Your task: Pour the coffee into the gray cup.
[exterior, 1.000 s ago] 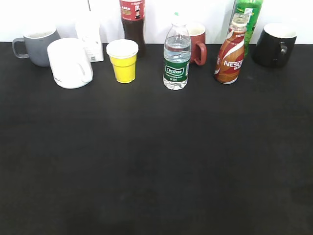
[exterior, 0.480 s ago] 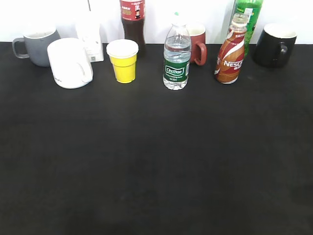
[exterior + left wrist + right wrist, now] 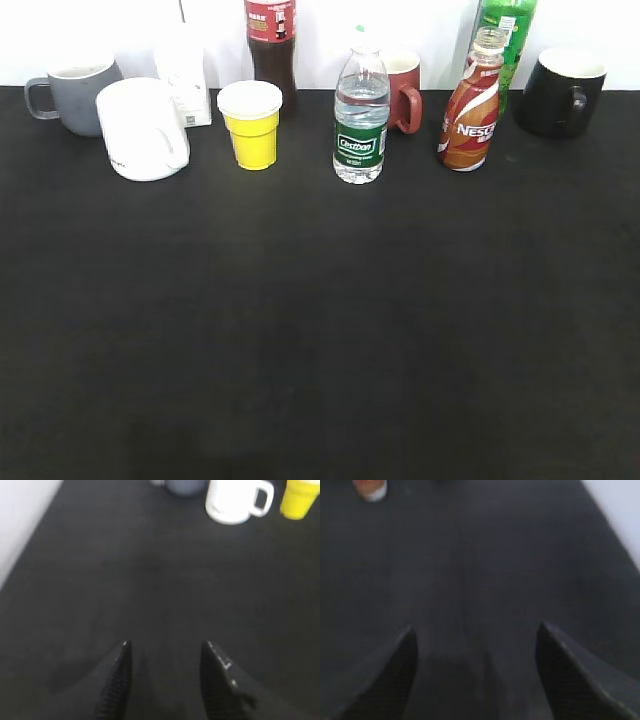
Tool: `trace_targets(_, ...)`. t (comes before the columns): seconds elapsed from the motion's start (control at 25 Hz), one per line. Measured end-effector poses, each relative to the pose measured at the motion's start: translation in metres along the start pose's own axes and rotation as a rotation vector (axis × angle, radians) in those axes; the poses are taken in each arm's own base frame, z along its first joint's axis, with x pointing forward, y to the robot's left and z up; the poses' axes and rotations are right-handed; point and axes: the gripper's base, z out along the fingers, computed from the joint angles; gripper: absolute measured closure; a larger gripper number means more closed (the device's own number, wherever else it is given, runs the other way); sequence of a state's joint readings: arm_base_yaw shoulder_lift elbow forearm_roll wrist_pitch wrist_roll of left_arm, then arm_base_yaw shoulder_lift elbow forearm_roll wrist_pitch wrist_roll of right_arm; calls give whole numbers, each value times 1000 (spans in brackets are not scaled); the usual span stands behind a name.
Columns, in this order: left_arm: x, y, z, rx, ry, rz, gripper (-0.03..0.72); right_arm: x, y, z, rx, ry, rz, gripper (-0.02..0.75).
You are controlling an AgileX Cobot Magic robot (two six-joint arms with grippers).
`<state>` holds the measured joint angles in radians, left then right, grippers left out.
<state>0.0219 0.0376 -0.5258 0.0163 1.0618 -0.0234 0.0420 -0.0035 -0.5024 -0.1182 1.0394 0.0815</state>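
The coffee bottle [image 3: 470, 115], curvy brown and red with white lettering and a clear neck, stands upright at the back right of the black table. Its base shows at the top left of the right wrist view [image 3: 370, 489]. The gray cup [image 3: 78, 96] stands at the far back left, handle to the left; its lower part shows at the top of the left wrist view [image 3: 186, 486]. My left gripper [image 3: 166, 644] is open and empty above bare table. My right gripper [image 3: 476, 627] is open wide and empty above bare table. Neither gripper shows in the exterior view.
Along the back stand a white mug [image 3: 143, 128], a yellow paper cup [image 3: 252, 124], a cola bottle [image 3: 272, 45], a water bottle [image 3: 360, 118], a red mug [image 3: 402, 88], a green soda bottle [image 3: 508, 30] and a black mug [image 3: 560, 92].
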Motion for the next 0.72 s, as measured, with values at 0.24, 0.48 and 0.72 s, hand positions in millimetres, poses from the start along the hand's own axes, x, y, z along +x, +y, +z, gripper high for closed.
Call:
trace_targets(0.24,4,0,-6,1,-42,-1,429,0,0,-1,-1,-5,1,163)
trace_targets(0.48,4,0,-6,1,-42,-1,459,0,0,-1,-1,-5,1,164)
trace_targets(0.72,4,0,-6,1,-42,-1,461,0,0,-1,-1,-5,1,164)
